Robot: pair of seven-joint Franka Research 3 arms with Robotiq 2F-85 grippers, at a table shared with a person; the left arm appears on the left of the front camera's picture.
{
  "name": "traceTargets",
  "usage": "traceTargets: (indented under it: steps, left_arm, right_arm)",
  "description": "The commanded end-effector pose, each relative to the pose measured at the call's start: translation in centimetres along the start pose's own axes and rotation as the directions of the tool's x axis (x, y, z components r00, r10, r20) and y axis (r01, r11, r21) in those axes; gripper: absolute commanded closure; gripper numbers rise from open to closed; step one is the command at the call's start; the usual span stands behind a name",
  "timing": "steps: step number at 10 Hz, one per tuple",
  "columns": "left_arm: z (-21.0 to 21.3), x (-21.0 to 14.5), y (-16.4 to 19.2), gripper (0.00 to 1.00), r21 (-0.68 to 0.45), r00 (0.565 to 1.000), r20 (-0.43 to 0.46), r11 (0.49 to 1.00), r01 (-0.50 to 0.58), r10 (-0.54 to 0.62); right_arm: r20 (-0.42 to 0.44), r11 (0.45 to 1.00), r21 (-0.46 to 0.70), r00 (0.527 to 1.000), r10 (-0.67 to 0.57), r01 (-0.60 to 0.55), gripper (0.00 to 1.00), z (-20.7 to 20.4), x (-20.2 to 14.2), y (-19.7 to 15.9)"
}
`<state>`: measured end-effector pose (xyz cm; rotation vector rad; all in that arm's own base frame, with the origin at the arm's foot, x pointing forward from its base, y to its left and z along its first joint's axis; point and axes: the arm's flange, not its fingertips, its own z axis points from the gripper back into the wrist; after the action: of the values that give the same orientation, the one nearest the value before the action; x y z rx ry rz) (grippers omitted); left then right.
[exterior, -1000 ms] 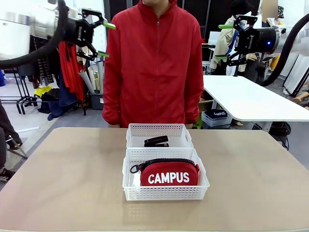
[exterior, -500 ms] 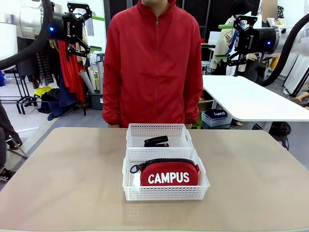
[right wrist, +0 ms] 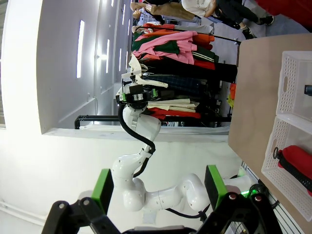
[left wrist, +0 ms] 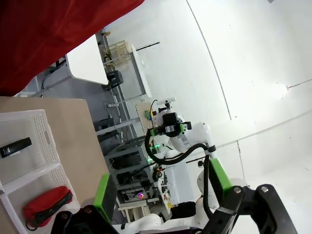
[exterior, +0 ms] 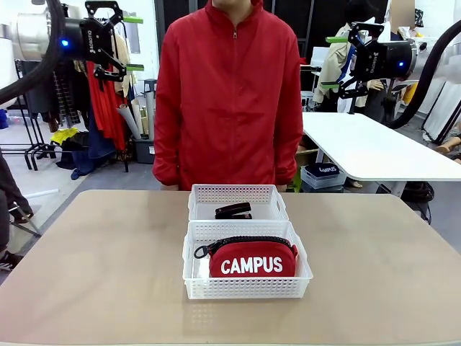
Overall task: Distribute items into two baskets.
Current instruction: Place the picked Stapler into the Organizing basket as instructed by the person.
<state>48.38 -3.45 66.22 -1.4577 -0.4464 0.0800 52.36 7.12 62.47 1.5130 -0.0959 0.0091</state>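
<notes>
Red fabric "CAMPUS" zip pouch (exterior: 252,263) fills the near white lattice plastic basket (exterior: 247,288), black stapler (exterior: 233,210) the far basket (exterior: 238,194); left gripper (exterior: 128,43), withdrawn further leftward, and right gripper (exterior: 333,62) hang spread wide and empty, so distribution appears complete.

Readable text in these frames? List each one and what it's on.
"CAMPUS": white letters on the red pouch in the near basket.
Print on the left gripper body: "ROBOTIQ".
Print on the right gripper body: too small to read.
White logo on the dark bin under the far table: blurred, unreadable.
</notes>
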Motion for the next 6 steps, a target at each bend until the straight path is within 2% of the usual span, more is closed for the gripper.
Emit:
traceTargets:
  steps: [1, 4, 6]
  left_arm:
    - [0.9, -0.32, 0.79, 0.0, -0.047, 1.0, 0.01, 0.999, 0.008, -0.007]
    - [1.24, -0.09, 0.91, 0.0, -0.054, 1.0, -0.004, 0.999, 0.007, -0.007]
    - [0.9, -0.1, 1.02, 0.0, -0.005, 0.999, -0.018, 1.0, 0.026, -0.026]
  right_arm:
    - [0.0, 1.0, 0.008, 1.0, -0.011, 0.011, 0.0, -0.1, -0.08, 0.42]
    - [0.0, 1.0, 0.008, 1.0, -0.011, 0.011, 0.0, -0.1, -0.08, 0.42]
    - [0.0, 1.0, 0.008, 1.0, -0.011, 0.011, 0.0, -0.1, -0.08, 0.42]
